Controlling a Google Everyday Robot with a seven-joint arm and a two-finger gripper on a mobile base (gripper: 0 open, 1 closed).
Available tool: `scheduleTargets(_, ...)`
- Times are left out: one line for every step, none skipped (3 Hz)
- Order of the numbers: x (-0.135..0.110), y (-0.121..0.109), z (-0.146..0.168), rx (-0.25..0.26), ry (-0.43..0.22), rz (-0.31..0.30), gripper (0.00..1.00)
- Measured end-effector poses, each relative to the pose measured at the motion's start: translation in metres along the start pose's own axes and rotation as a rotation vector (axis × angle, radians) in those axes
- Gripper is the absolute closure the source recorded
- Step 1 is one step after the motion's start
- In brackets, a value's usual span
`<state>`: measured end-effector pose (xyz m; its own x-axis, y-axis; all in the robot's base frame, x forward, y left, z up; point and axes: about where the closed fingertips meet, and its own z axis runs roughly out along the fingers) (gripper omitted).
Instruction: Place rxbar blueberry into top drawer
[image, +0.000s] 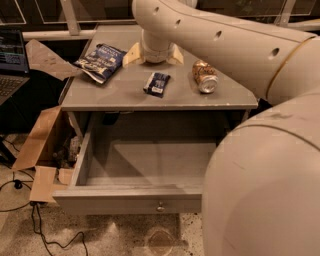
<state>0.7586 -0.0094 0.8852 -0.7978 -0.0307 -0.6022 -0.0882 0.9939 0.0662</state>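
The rxbar blueberry (157, 83), a small flat navy wrapper, lies on the grey table top near its middle. The top drawer (125, 201) below stands pulled out and holds nothing; its round knob (160, 207) is at the front centre. My gripper (153, 55) hangs over the back of the table top just behind the bar, seen from behind the wrist. Its tan fingers (131, 54) stick out on either side, spread open and empty. My arm fills the right side of the view and hides the drawer's right part.
A crinkled dark blue chip bag (100, 61) lies at the table's left rear. A soda can (205, 76) lies on its side to the right of the bar. Cardboard flaps (37, 142) and cables sit on the floor at left, with a laptop (11, 62) beyond.
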Motion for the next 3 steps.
scheduleTargets(0.003,-0.001,0.005,-0.044,0.001,-0.001,0.00)
scheduleTargets(0.008,-0.002,0.014,-0.101,0.004,-0.002,0.00)
scheduleTargets(0.014,-0.005,0.024,-0.160,0.005,-0.004,0.00)
